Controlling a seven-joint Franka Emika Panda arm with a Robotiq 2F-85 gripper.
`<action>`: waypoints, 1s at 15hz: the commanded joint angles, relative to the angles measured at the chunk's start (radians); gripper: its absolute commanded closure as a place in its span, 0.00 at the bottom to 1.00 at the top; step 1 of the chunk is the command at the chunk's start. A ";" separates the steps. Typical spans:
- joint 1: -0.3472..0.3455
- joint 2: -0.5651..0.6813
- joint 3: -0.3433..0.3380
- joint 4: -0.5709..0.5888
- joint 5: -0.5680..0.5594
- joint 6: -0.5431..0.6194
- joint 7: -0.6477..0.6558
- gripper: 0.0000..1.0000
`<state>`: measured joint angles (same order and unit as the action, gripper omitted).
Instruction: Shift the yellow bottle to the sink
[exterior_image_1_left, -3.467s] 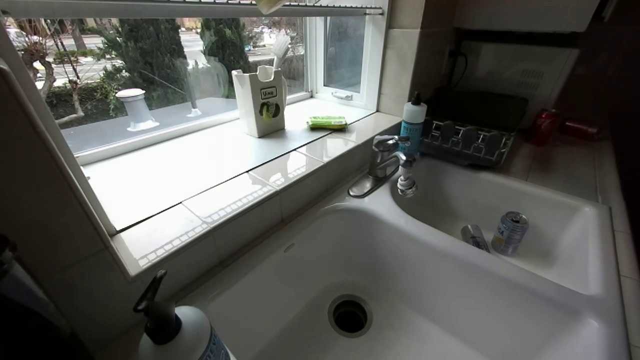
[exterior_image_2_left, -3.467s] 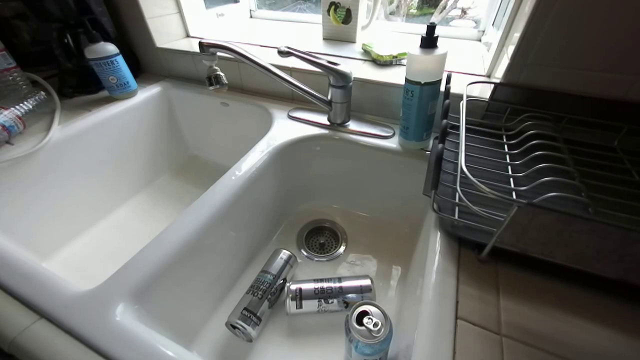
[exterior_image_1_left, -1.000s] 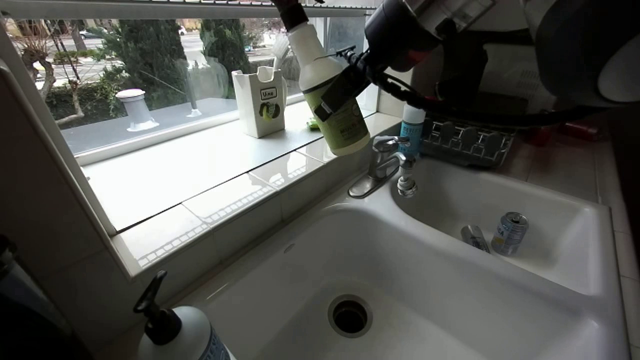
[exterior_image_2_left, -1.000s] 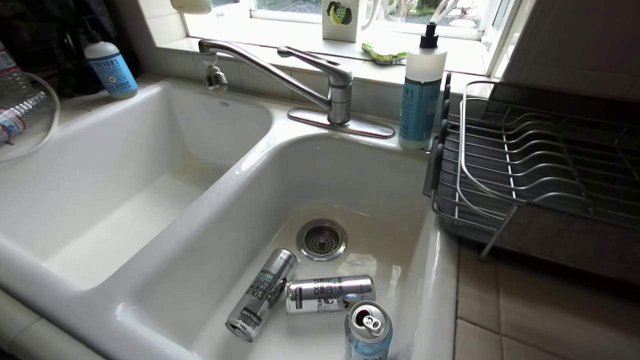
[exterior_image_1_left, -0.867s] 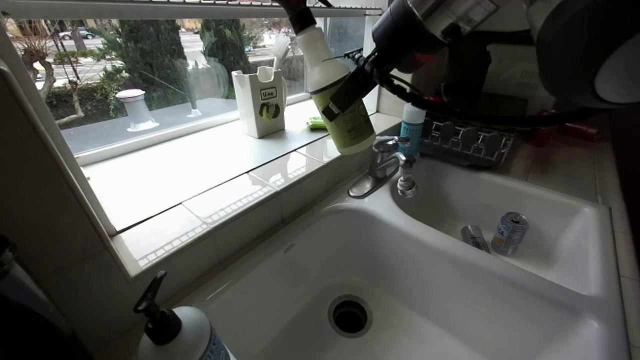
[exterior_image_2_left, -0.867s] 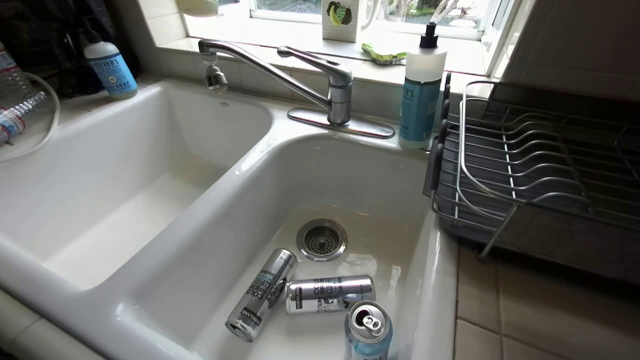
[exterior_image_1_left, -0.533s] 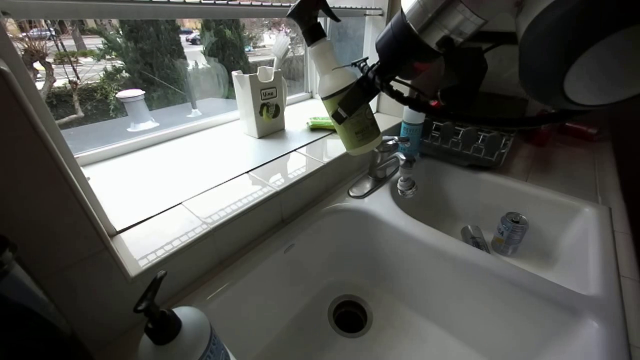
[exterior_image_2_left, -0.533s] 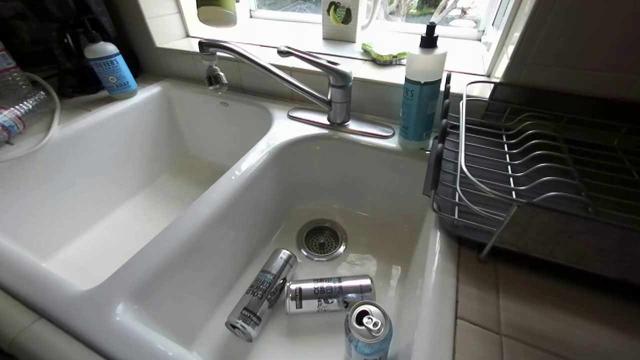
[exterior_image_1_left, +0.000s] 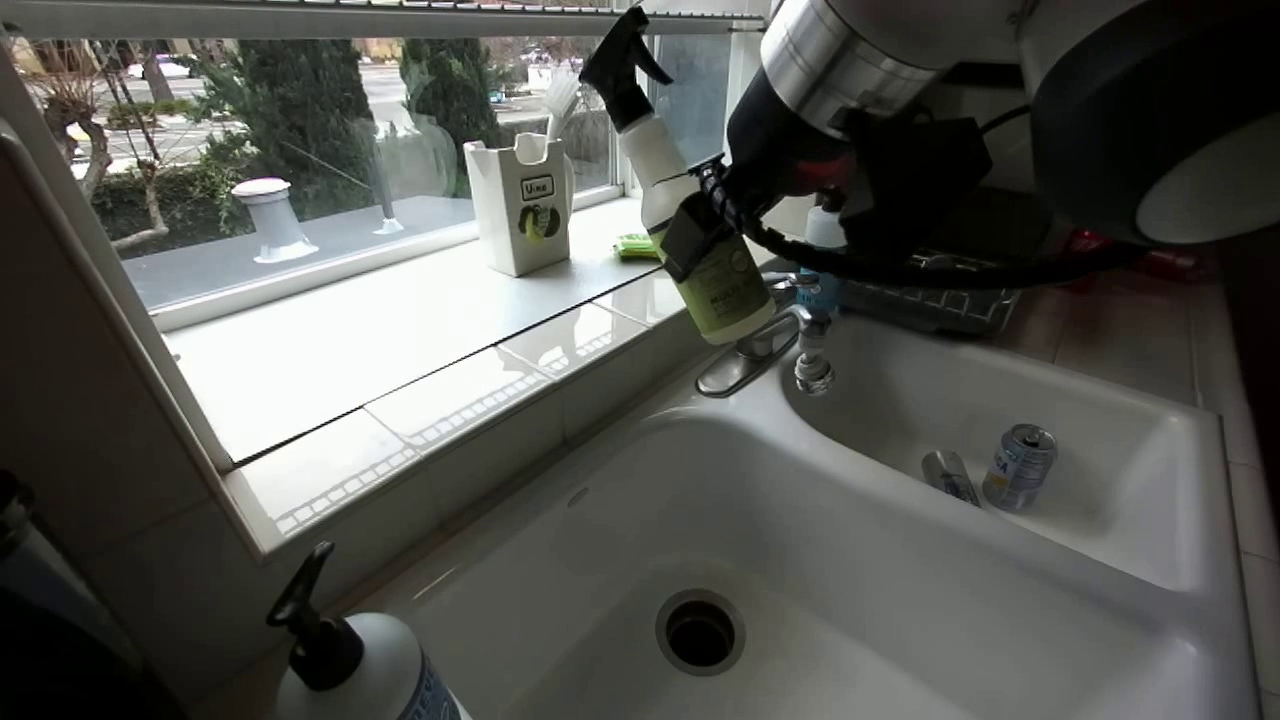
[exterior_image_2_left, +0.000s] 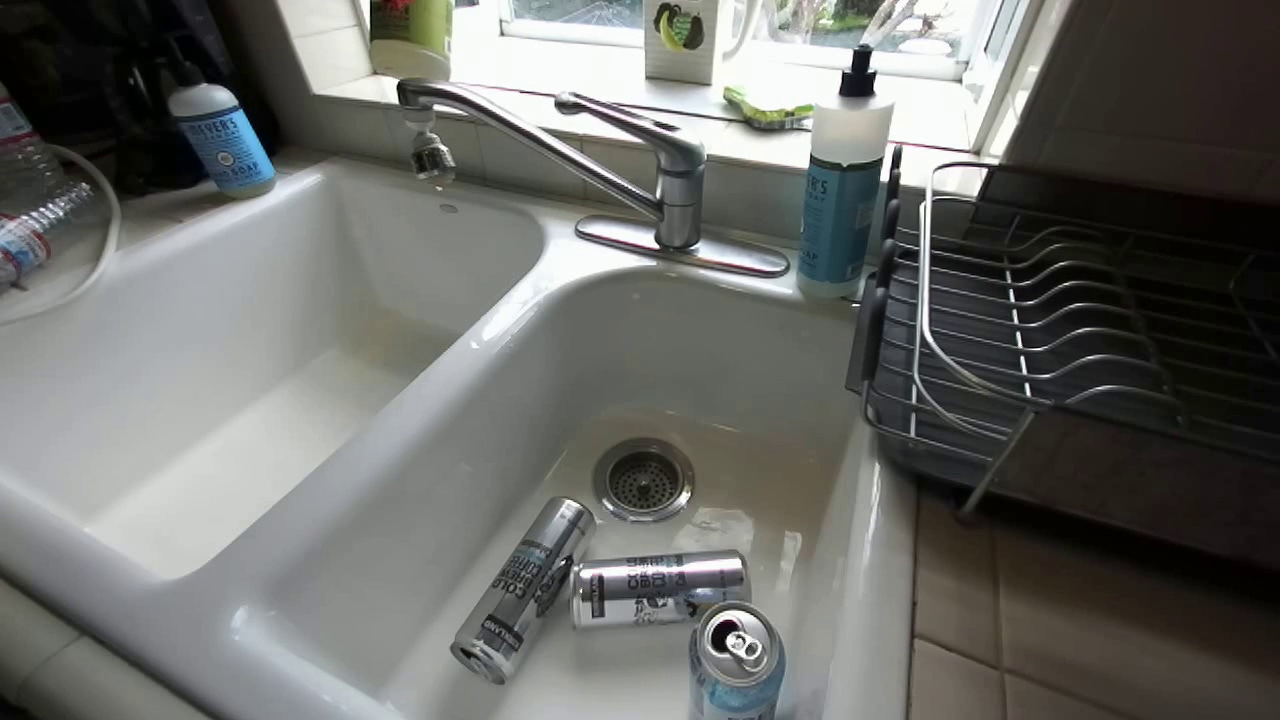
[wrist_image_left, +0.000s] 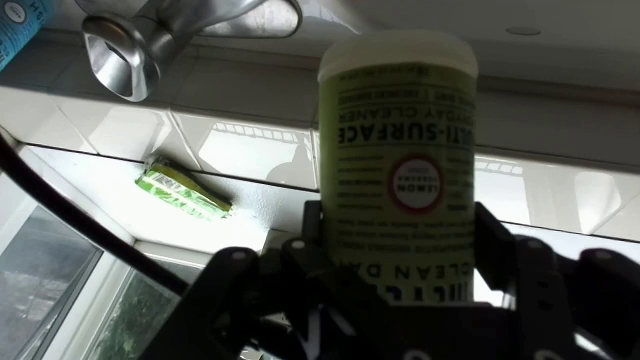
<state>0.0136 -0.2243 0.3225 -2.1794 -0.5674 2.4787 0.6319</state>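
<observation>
The yellow bottle (exterior_image_1_left: 722, 295) is a yellow-green spray bottle with a black trigger top. My gripper (exterior_image_1_left: 690, 238) is shut around its label and holds it in the air, tilted, with its base down toward the tap (exterior_image_1_left: 745, 365). In an exterior view only its lower part (exterior_image_2_left: 415, 45) shows at the top edge, above the sill. In the wrist view the bottle (wrist_image_left: 398, 150) fills the space between the fingers (wrist_image_left: 398, 220), base upward in the picture. The white two-basin sink (exterior_image_1_left: 900, 535) lies lower, in front of the tap; it also shows in an exterior view (exterior_image_2_left: 440, 400).
Several cans (exterior_image_2_left: 660, 590) lie or stand in one basin. A blue-label soap bottle (exterior_image_2_left: 840, 215) and a dish rack (exterior_image_2_left: 1010, 330) stand beside the tap. A pump bottle (exterior_image_1_left: 365, 670) is at the near corner. A white carton-shaped jug (exterior_image_1_left: 520, 205) and green packet (wrist_image_left: 182, 192) are on the sill.
The arm, out of view 3.5 s ago, now shows with the bottle. Over the last second the bottle moved down and toward the tap, its trigger top coming into view.
</observation>
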 joint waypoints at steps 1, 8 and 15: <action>0.001 0.039 0.040 0.050 -0.102 -0.090 0.185 0.55; 0.055 0.129 0.026 0.093 -0.202 -0.162 0.453 0.55; 0.125 0.232 -0.005 0.194 -0.325 -0.274 0.593 0.55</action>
<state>0.0920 -0.0474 0.3443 -2.0511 -0.8312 2.2649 1.1580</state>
